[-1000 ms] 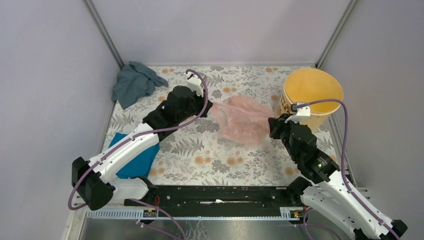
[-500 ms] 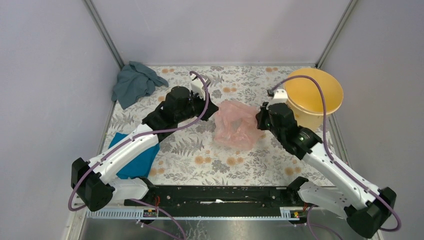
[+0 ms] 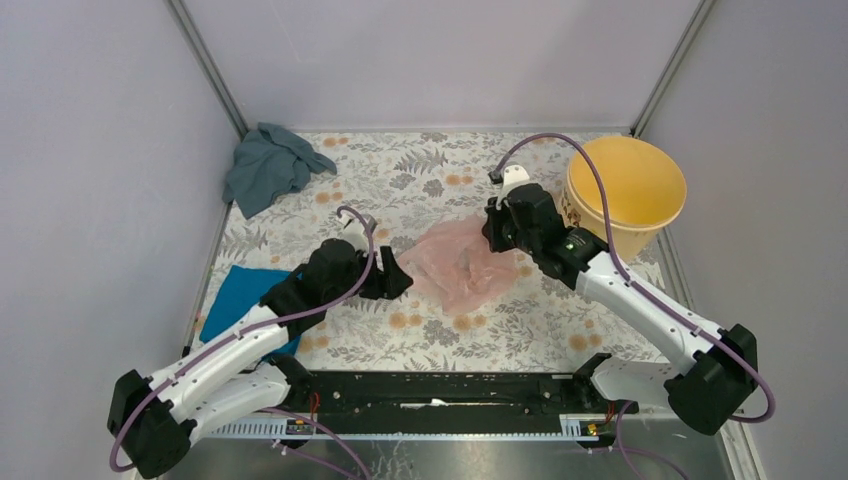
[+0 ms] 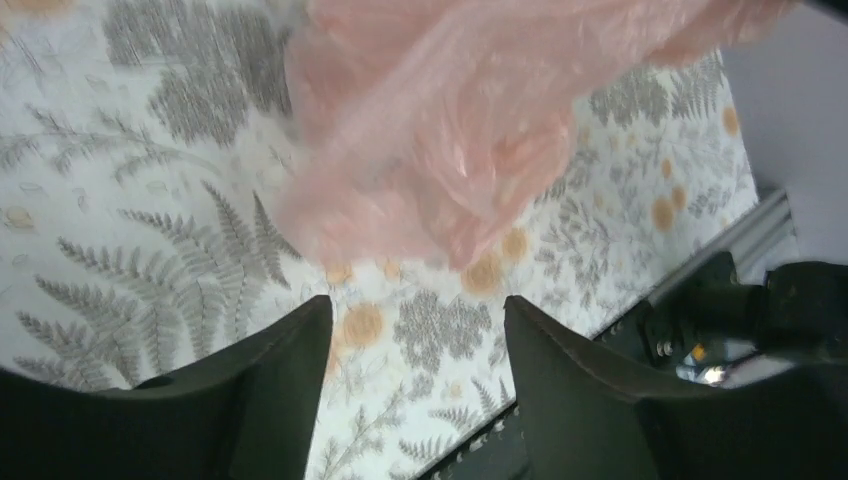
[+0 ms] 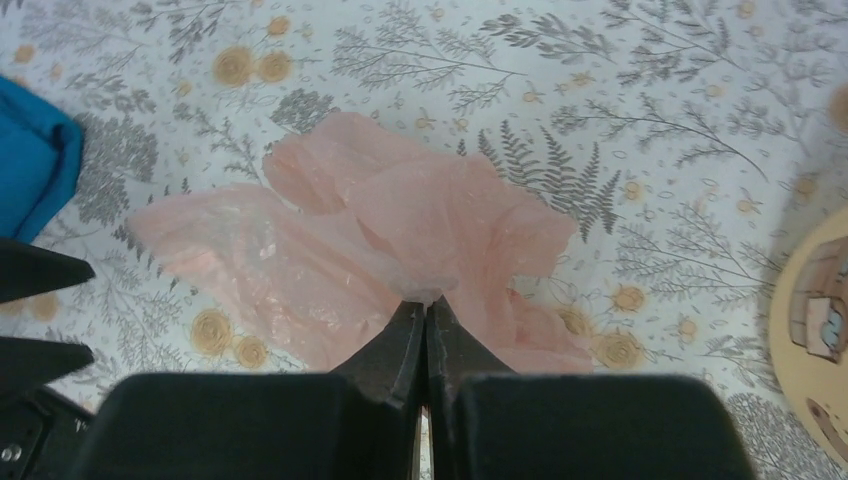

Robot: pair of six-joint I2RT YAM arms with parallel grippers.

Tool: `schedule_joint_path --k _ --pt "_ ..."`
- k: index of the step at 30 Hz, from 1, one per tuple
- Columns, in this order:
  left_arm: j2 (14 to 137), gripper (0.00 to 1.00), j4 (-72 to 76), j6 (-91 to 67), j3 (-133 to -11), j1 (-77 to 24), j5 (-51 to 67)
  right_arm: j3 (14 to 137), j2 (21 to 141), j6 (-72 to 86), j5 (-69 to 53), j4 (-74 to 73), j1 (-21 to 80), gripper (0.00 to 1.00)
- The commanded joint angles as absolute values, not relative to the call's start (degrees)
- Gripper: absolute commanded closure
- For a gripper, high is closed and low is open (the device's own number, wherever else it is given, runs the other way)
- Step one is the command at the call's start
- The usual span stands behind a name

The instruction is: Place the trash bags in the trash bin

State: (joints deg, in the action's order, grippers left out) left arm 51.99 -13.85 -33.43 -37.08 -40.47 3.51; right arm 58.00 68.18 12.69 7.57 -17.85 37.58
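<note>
Floral-patterned desk, enclosed by plain grey walls at left, rear and right; observations follow.

Bin: upright in the upper right corner of the overhead view, mouth facing up; the right wrist view shows its cream side with brown marks at the right edge of the frame.

Bag: crumpled at the centre of the overhead frame, left of the bin and apart from it; it is outside the bin; most of the film hangs in the air from the right tool.

Right tool: at the bag's upper right edge, between bag and bin; fingers pressed together on a gathered pinch of pink film, as seen in the right wrist view; clamped on the bag.

Left tool: lower left of the bag in the overhead view; fingers spread apart with only desk showing between them; the bag's edge sits just beyond the fingertips; contact not confirmed.

Grey-blue cloth: bunched in the upper left corner of the desk, well apart from the bag.

Blue cloth: at the left edge, partly covered by the left arm.
</note>
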Motion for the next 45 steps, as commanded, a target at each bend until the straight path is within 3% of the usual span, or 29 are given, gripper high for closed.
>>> schedule_joint_path --k 1,5,8,13,15,21,28,34,39,42,43,45 --pt "46.03 0.19 -12.41 -37.68 -33.08 -40.50 8.87 57.86 69.80 9.76 -0.71 -14.14 37.53 1.00" --pt "46.68 0.02 -13.77 -35.38 -33.64 -40.46 13.48 57.47 70.87 9.95 -4.26 -13.96 37.53 1.00" --pt "50.17 0.01 -12.36 -34.03 -35.08 -40.52 15.45 56.48 70.39 10.19 -4.57 -12.96 37.53 1.00" --pt "54.99 0.05 -20.35 -36.88 -39.44 -40.38 -4.40 55.32 69.81 9.85 -3.92 -11.88 37.53 1.00" --pt "54.64 0.01 -20.59 -38.07 -39.47 -40.40 -7.25 54.93 69.58 9.54 -3.94 -11.78 37.53 1.00" --pt "49.18 0.01 -7.81 -41.01 -30.35 -39.94 -6.31 53.66 68.98 8.53 -3.41 -10.80 37.53 1.00" --pt "54.42 0.06 2.66 -45.17 -24.29 -36.90 -3.32 52.63 68.91 9.29 -5.65 -9.10 37.53 1.00" --pt "61.12 0.27 10.11 -45.40 -24.79 -34.50 1.46 51.81 69.52 10.56 -7.21 -8.31 37.53 1.00" --pt "62.10 0.64 7.74 -43.87 -27.20 -33.52 0.33 53.09 70.78 11.28 -7.59 -9.86 37.53 1.00" --pt "58.52 0.94 -0.59 -42.75 -29.62 -33.48 -4.64 54.23 71.00 12.86 -5.24 -10.99 37.53 1.00" --pt "56.42 1.00 -4.15 -42.72 -30.10 -33.49 -6.70 54.83 71.16 13.71 -3.52 -11.56 37.53 1.00" --pt "51.10 1.00 -9.79 -42.63 -30.05 -33.46 -10.00 56.48 71.75 16.17 1.59 -13.36 37.52 0.94"
